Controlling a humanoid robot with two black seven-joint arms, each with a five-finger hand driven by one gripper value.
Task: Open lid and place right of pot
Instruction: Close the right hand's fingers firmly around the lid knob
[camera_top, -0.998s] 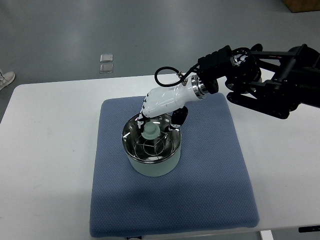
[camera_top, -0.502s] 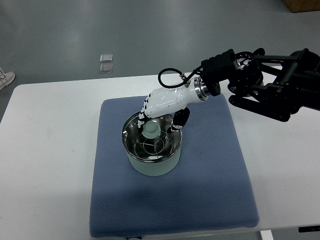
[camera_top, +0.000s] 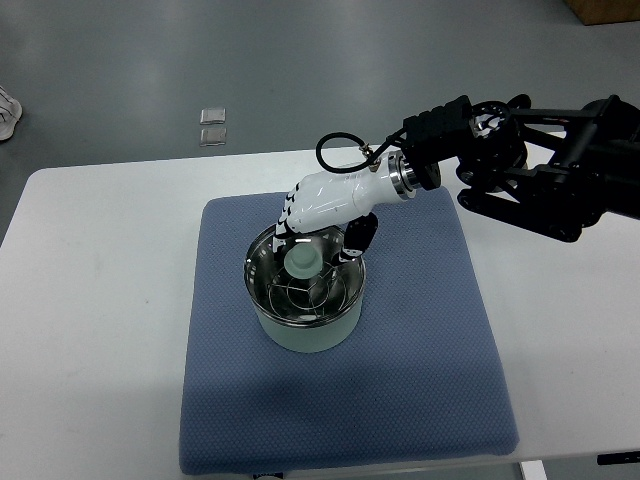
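A pale green pot (camera_top: 306, 318) stands on a blue mat (camera_top: 420, 330). Its glass lid (camera_top: 325, 290) with a pale green knob (camera_top: 302, 262) sits closed on the pot. My right hand (camera_top: 318, 236), white with dark fingertips, comes in from the right and hovers over the far side of the lid, just behind the knob. Its fingers (camera_top: 284, 226) and thumb (camera_top: 356, 238) point down on either side of the knob, spread and not touching it. The left arm does not show.
The mat lies on a white table (camera_top: 90, 330). Bare mat lies right of the pot. My black right arm (camera_top: 540, 170) spans the far right of the table. Two small packets (camera_top: 212, 125) lie on the floor beyond. A person's shoe (camera_top: 8, 102) shows at the left edge.
My right hand has drawn back a little from the knob, up and to the right, so the whole knob shows now. The lid has not moved. The shoe shifted farther away.
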